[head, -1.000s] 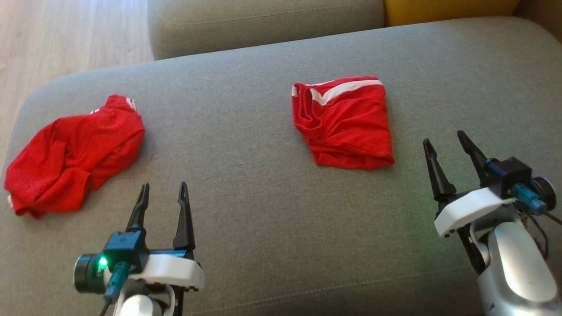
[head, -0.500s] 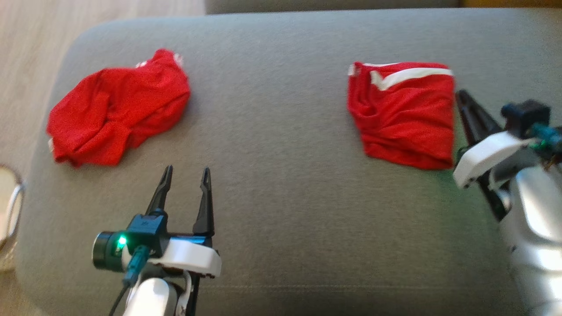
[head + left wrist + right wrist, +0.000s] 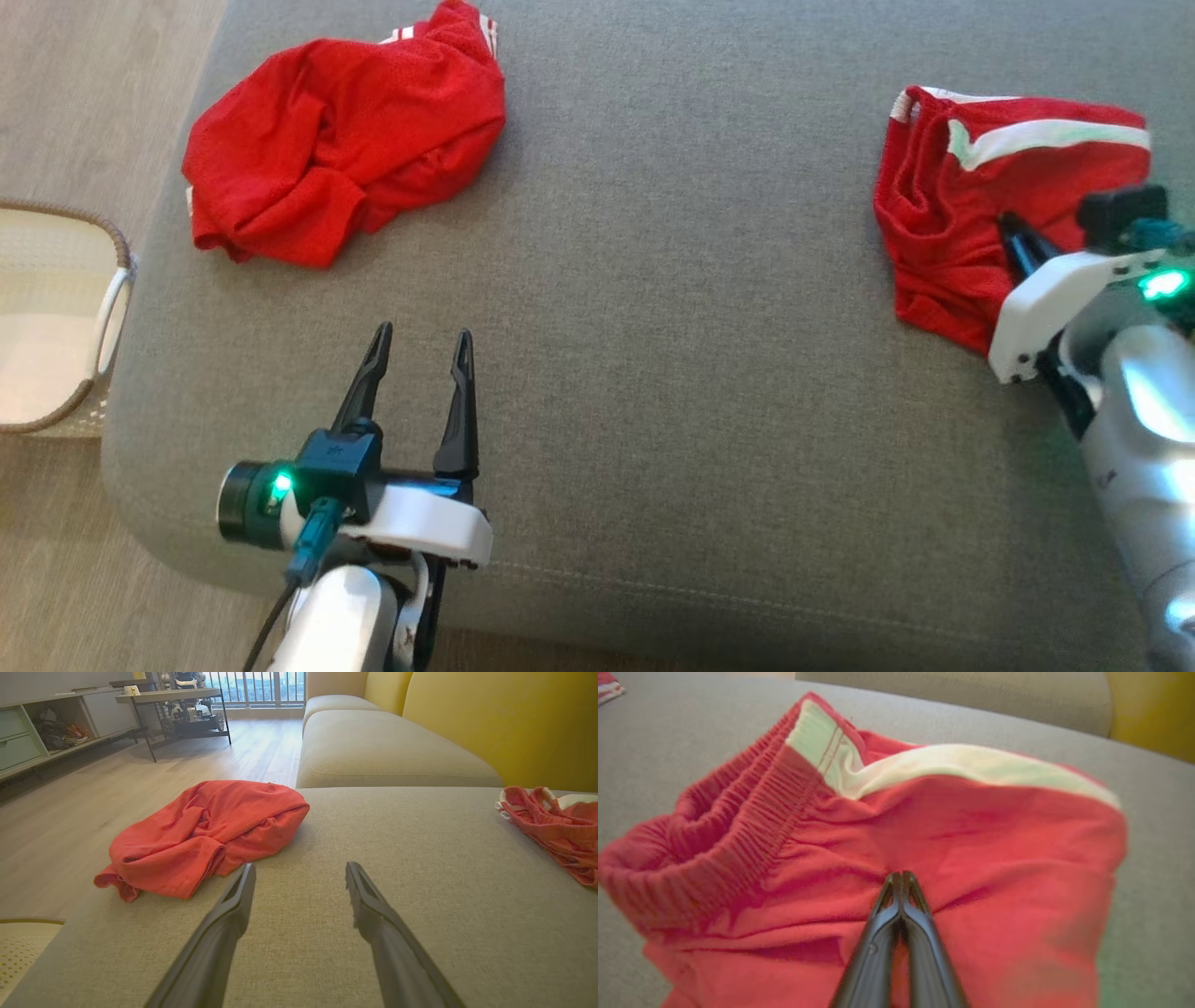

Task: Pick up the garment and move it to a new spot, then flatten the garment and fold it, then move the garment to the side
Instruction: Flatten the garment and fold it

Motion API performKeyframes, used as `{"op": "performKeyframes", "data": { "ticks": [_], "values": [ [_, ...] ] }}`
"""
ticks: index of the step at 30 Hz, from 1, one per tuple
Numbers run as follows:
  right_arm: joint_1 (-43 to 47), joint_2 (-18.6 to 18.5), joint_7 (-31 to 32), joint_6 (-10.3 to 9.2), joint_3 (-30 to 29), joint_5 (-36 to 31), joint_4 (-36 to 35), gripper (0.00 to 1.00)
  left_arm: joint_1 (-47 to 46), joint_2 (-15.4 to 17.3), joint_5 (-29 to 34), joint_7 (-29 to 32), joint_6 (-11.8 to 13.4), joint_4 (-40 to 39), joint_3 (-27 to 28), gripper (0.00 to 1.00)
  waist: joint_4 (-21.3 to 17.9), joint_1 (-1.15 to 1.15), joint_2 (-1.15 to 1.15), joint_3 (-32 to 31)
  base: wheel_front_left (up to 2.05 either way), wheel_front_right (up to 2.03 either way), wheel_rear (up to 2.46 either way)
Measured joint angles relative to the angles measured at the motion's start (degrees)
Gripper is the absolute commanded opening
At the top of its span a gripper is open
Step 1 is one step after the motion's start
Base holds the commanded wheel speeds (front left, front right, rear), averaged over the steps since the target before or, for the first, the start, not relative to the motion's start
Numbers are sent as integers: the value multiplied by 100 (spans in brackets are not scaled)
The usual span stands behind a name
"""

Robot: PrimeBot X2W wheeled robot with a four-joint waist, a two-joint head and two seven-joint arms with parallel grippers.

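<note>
While the right hand [image 3: 902, 875] is clenched with its fingertips meeting on the red shorts [image 3: 938, 224], creases in the cloth run toward the tips. It therefore appears to hold a thin pinch of the top layer, near the garment's middle, below the elastic waistband [image 3: 733, 830] and the white stripe [image 3: 971, 765]. The shorts lie folded in a compact square near the middle of the grey sofa cushion [image 3: 700, 327], close to the robot's right arm. The left hand [image 3: 422, 331] is released, its fingers spread and empty above bare cushion, well apart from both the shorts and the crumpled red jersey [image 3: 345, 140] at the far left end.

The step in hand looks like a short pinch to adjust the shorts where they lie. A pinch this small, on one layer only, will probably leave the lower layers where they are, so the pull should be slow and low while the garment stays on the cushion. If the cloth slips from the tips, a deeper bite nearer the waistband would hold better, since the gathered elastic is thicker. The shorts should stay where they are on the cushion, away from the jersey and from the edge above the woven basket [image 3: 117, 271], leaving room to spread the shorts flat with both hands.
</note>
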Motion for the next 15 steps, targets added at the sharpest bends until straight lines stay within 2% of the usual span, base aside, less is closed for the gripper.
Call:
{"op": "performKeyframes", "data": {
  "ticks": [9, 15],
  "values": [
    [20, 280, -94, -1, 805, 512, 336, 0, -3, -1, -57, 0, 8, 112, -4, 100, -228, -2, 0, -180, 0, 0, 0],
    [103, 260, -231, -1, 1228, 849, 294, 0, -3, -1, -53, 0, 7, 121, -8, 100, -384, -2, 0, -277, 0, 0, 0]
  ]
}}
